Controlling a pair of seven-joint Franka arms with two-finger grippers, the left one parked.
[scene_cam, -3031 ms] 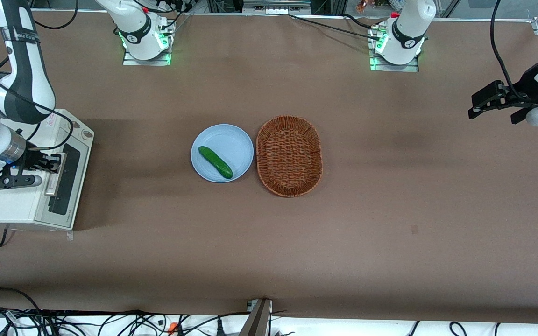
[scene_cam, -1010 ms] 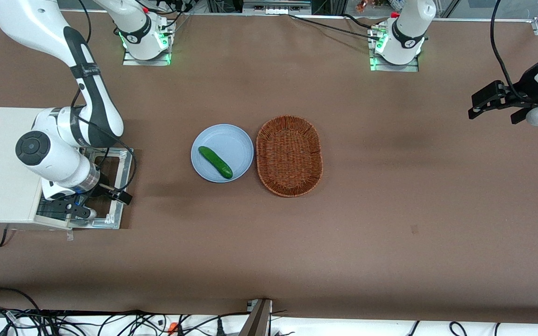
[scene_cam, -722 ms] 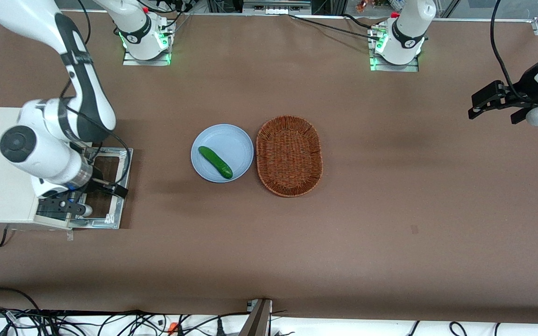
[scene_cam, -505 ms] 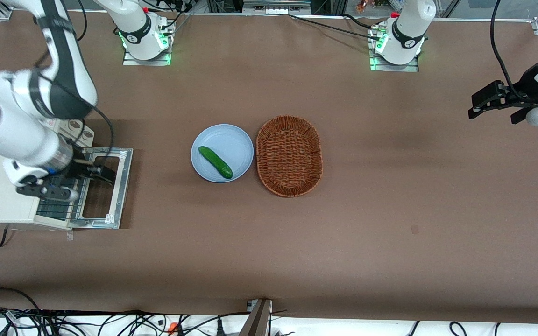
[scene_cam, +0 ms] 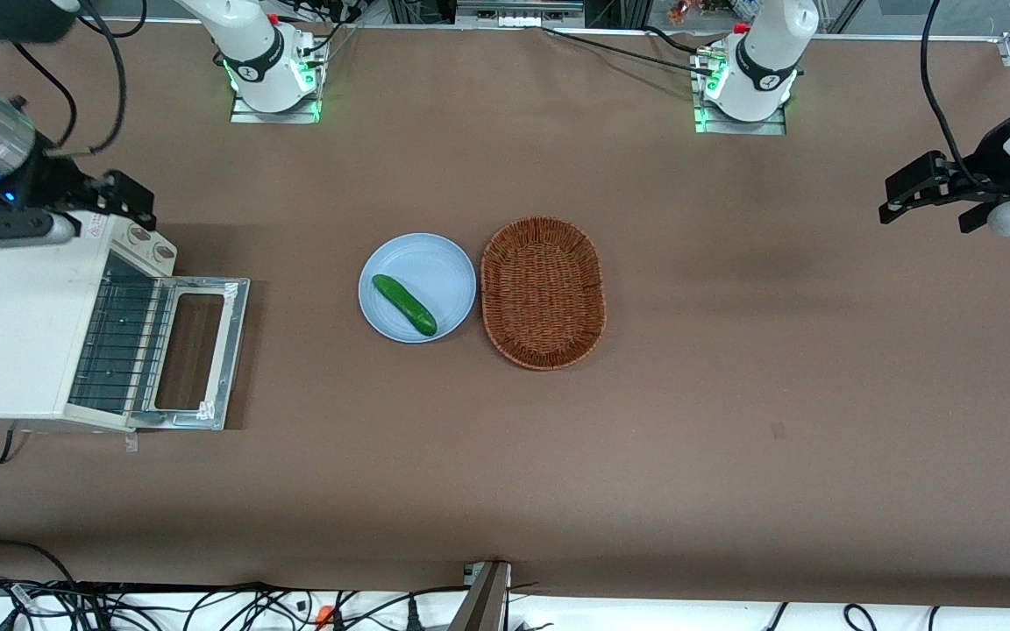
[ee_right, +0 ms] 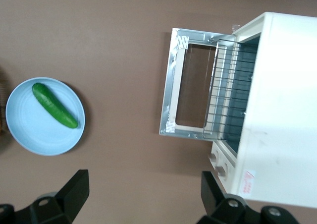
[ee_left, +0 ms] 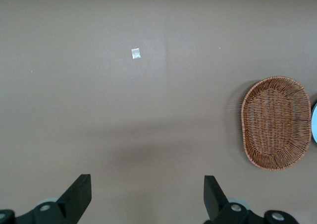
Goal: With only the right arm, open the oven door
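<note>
Oven door (scene_cam: 198,353) open, lying flat on the counter (scene_cam: 733,394) at the frame's left edge.
Its long axis runs toward and away from the front camera, free edge pointing at the plate (scene_cam: 439,267). The right arm's claw (scene_cam: 110,206), upper left, hangs wide and empty above the oven's knobs.

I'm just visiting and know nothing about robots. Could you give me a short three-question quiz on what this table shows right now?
1. True or false: the silver-grey metal-framed glass oven door of the cream-white toaster oven lies folded down open.
2. What lies on the round light-blue plate?
3. The black two-finger gripper is: A) gripping the door, B) raised above the oven's knob end with its fingers apart, C) inside the oval brown wicker basket.

Key: 1 true; 2 a green cucumber; 3 B.
</note>
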